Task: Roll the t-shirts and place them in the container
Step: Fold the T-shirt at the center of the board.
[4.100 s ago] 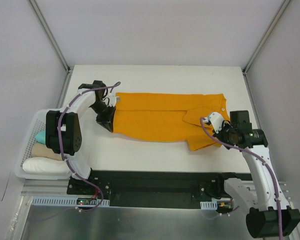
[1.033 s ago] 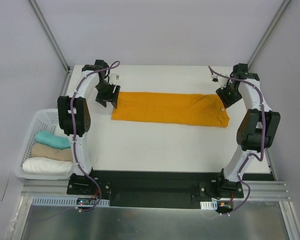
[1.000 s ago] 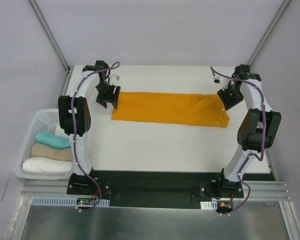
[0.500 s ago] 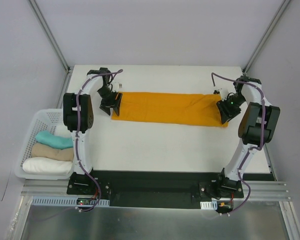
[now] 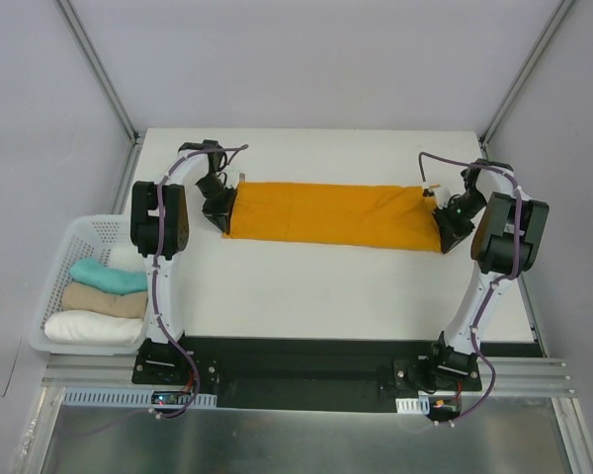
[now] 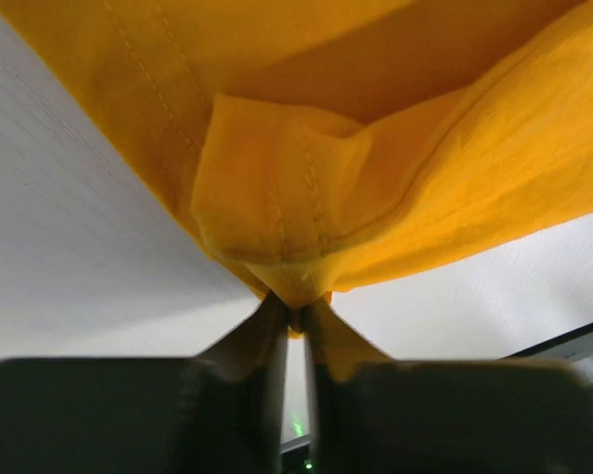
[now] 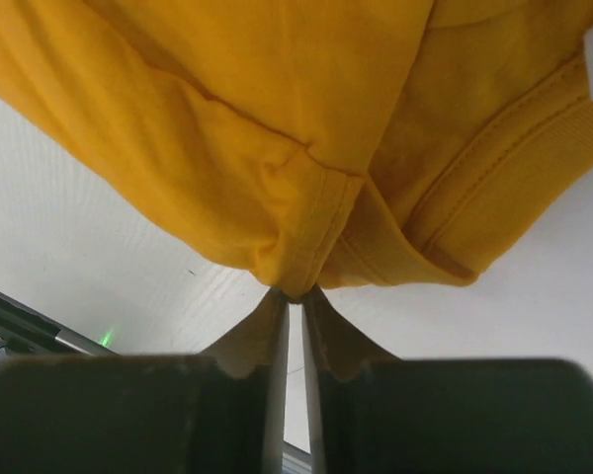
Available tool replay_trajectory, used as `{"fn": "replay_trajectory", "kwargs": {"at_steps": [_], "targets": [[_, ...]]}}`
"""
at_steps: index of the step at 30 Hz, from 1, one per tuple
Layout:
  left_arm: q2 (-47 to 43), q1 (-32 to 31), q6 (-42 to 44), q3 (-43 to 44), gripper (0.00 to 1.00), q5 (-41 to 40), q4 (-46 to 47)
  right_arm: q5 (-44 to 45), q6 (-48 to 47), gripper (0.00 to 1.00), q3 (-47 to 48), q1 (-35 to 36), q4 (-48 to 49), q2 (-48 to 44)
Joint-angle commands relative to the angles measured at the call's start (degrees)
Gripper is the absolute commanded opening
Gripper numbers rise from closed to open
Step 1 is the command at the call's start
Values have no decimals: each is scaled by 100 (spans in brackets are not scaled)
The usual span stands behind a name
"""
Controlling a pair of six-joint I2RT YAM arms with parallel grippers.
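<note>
The orange t-shirt (image 5: 331, 213) lies folded into a long band across the table. My left gripper (image 5: 223, 210) is shut on its left end, pinching a bunched hem (image 6: 292, 281). My right gripper (image 5: 442, 223) is shut on its right end, pinching folded cloth beside the ribbed neck band (image 7: 296, 276). The shirt is stretched between the two grippers. Rolled teal (image 5: 109, 275), tan (image 5: 101, 299) and white (image 5: 91, 327) t-shirts lie in the basket at the left.
A white plastic basket (image 5: 54, 286) stands off the table's left edge. Metal frame posts (image 5: 99, 69) rise at the back corners. The white table (image 5: 316, 286) runs bare in front of the shirt, down to the black base rail.
Both grippers have moved down toward the table with the shirt's ends in them. The orange band lies almost as it did a second ago. Four seconds ago the shirt lay wider, with a sleeve out.
</note>
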Motion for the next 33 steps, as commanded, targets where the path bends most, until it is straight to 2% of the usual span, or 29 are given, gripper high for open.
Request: {"fn": "replay_trajectory", "kwargs": {"at_steps": [1,6,15,16,17,19,20,21,23,28,33], "targets": [[-26,-26,110,-61,0,-81,-213,-66,-190,8,204,-50,-285,107],[-395,-26,145,-448,0,-169,-222,57,-462,1,222,-173,-373,63],[-1573,-9,277,-1678,0,-380,-239,347,-1060,1,-261,-498,-488,-323],[-1652,-18,294,-1766,5,-398,-274,365,-1061,2,-314,-489,-497,-350],[-1818,-26,303,-1871,23,-433,-318,400,-1034,10,-332,-481,-531,-341],[-1986,-26,364,-1907,38,-573,-571,461,-868,25,-245,-446,-680,-332],[-2187,-18,391,-1873,48,-617,-660,436,-824,29,-157,-454,-751,-358],[-2267,-18,452,-1829,51,-670,-748,383,-754,37,79,-463,-830,-402],[-2346,-9,488,-1506,55,-723,-933,111,-578,41,378,-472,-866,-595],[-1865,-18,532,-434,55,-170,-820,-574,-68,44,1818,-183,-1112,-649],[-1038,-70,1031,482,55,524,-670,-637,135,44,2129,414,-1173,-763]]}}
